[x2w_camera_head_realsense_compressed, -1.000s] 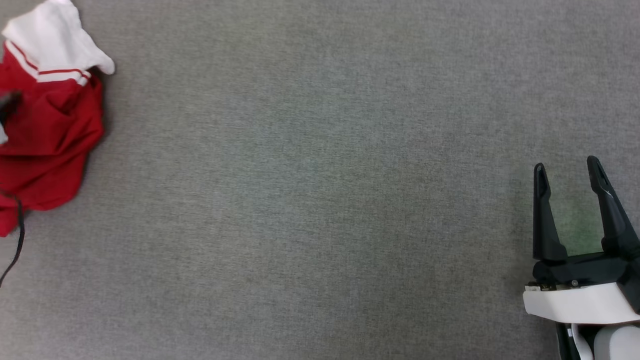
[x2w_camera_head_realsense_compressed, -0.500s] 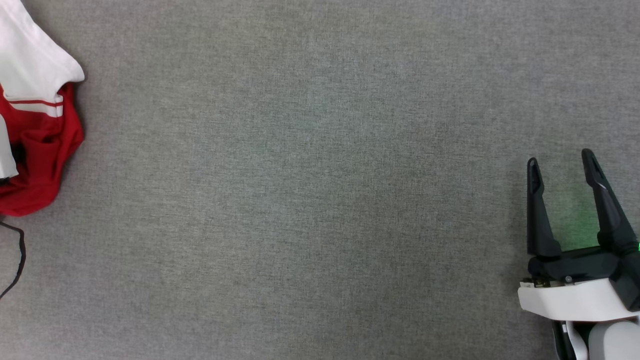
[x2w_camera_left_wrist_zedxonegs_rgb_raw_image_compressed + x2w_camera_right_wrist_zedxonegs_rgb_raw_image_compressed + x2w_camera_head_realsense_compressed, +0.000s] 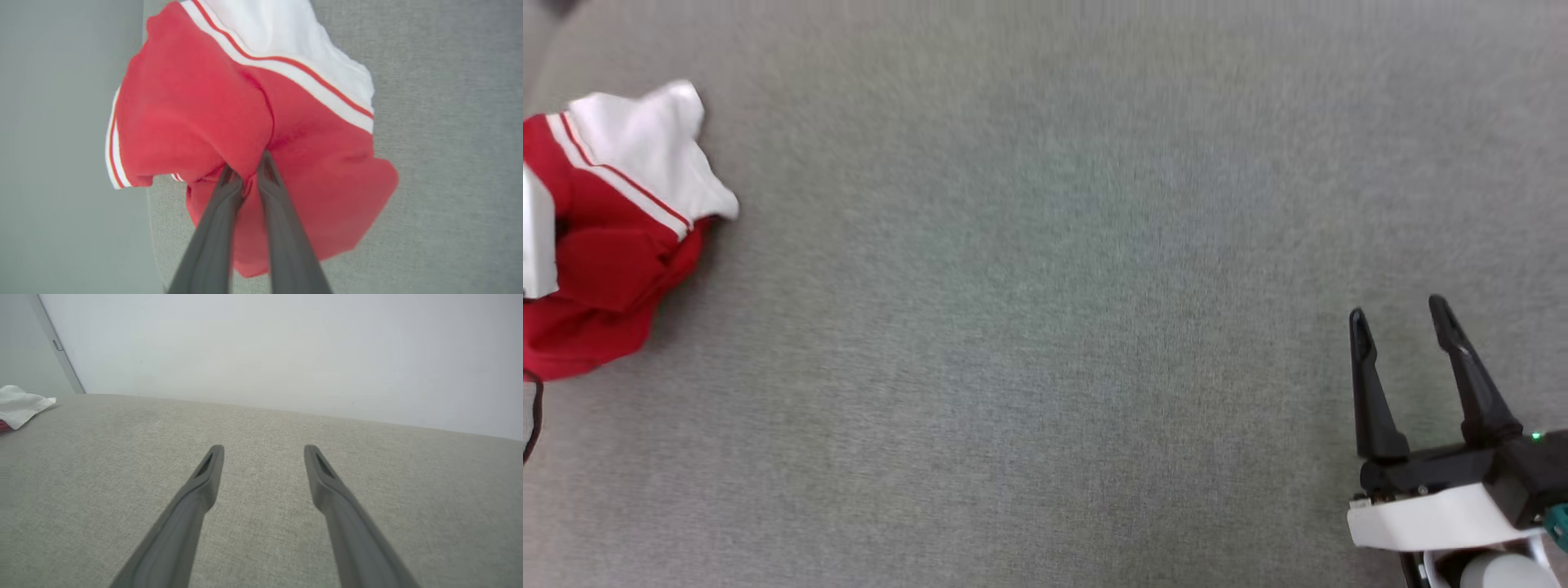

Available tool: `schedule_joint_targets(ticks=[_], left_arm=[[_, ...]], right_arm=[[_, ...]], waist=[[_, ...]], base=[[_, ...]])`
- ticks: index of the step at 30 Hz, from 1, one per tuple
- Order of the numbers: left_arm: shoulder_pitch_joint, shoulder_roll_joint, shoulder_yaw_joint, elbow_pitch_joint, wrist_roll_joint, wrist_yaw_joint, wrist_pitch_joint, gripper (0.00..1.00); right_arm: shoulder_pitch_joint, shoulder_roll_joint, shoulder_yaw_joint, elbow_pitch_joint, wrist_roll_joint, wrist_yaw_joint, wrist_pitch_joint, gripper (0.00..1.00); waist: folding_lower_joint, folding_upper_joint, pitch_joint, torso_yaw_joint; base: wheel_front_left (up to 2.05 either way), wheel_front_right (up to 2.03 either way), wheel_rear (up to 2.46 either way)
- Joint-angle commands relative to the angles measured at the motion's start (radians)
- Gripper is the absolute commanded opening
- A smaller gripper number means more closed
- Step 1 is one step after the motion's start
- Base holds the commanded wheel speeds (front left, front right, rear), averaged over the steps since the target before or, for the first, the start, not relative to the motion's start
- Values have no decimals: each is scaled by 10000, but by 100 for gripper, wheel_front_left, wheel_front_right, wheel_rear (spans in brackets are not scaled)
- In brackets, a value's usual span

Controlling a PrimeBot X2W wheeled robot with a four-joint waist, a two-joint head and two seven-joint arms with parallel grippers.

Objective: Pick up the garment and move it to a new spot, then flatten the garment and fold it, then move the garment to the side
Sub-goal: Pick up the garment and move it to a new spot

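Located the garment (image 3: 613,269) at the far left of the table (image 3: 1045,327), crumpled into a red heap with a white sleeve and its red-striped trim lying toward the far side. Confirmed in the left wrist view the same garment (image 3: 196,110) bunched at the edge of the table (image 3: 449,163), with a striped portion reaching past that edge. Found the left gripper (image 3: 246,165) pressed nearly together, pinching a fold of red fabric between its fingertips. Could not establish whether lifted clear of the table or resting on it. Noted a thin black cable (image 3: 533,416) at the left border of the head view, just below the heap. Found the right gripper (image 3: 1398,310) at the lower right, well apart from the garment, spread wide and holding nothing, over bare grey weave. Verified likewise in the right wrist view: right gripper (image 3: 264,449) spread above the table (image 3: 122,477), a white corner of the garment (image 3: 20,404) at the far left, a pale wall (image 3: 286,343) behind.
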Motion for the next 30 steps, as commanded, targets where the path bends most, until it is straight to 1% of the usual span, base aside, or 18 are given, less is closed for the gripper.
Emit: schedule_joint_targets(ticks=[1,4,7,9,13,17,22,24,30], left_arm=[[-221,132,-193,-239,-73,10,23,0],[-584,239,-853,-970,-50,10,66,0],[-949,172,-1479,-1727,-94,10,151,0],[-1195,173,-1876,-2213,-106,10,223,0],[-1744,-90,-2665,-2973,-200,10,284,0],[-2315,-615,-3414,-3422,-294,10,175,0],[-2839,-1328,-4316,-3783,-545,10,-21,0],[-3027,-1616,-4720,-3925,-493,10,-185,0],[-2965,-2770,-5759,-3890,-866,11,-820,0]], right_arm=[[180,10,2,34,90,-7,-21,100],[413,13,-17,152,273,-7,-21,100],[665,11,51,282,403,-5,-21,100],[815,11,105,349,484,-7,-21,100],[1071,10,175,428,634,-7,-22,100],[1260,8,225,501,735,-7,-21,100],[1434,11,248,572,783,-7,-21,100],[1503,11,198,565,790,-7,-21,100],[1278,13,240,558,808,-7,-21,100]], waist=[[-1,0,-766,111],[-1,0,-1347,165],[-1,0,-1877,116],[-1,0,-2223,6],[-1,0,-2777,-361],[-1,0,-3169,-879],[-1,0,-3399,-1659],[-1,0,-3402,-1933],[-1,0,-3064,-2757]], base=[[0,0,0],[0,0,0],[0,0,0],[0,0,0],[0,0,0],[0,0,0],[0,0,0],[0,0,0],[0,0,0]])
